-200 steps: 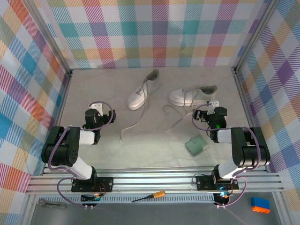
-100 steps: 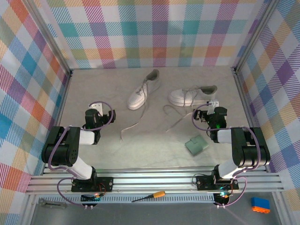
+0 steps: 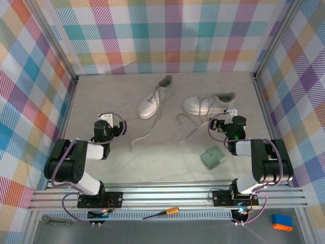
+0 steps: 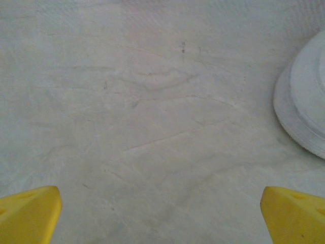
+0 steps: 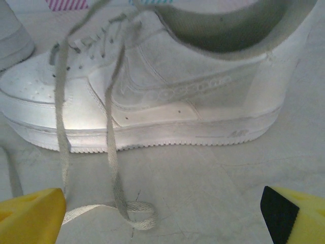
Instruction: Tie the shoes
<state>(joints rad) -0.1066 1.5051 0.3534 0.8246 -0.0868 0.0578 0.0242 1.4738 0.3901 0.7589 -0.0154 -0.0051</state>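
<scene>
Two white low-top shoes lie at the back of the table. The left shoe (image 3: 156,98) points its toe toward me, and its loose laces (image 3: 141,136) trail forward. The right shoe (image 3: 208,104) lies side-on, its laces (image 3: 189,125) untied. My left gripper (image 3: 108,123) hangs open over bare table, left of the left shoe, whose toe (image 4: 304,107) sits at the right edge of the left wrist view. My right gripper (image 3: 227,122) is open just in front of the right shoe (image 5: 167,91). A lace loop (image 5: 114,168) lies near its left finger (image 5: 30,213); nothing is between the jaws.
A small green square pad (image 3: 212,157) lies on the table near the right arm. Plaid walls and metal rails enclose the table on three sides. A screwdriver (image 3: 162,212) and a blue brick (image 3: 282,222) lie outside the front rail.
My left gripper has shifted slightly to the right and toward the near edge. The right arm, the shoes and the laces have not moved.
</scene>
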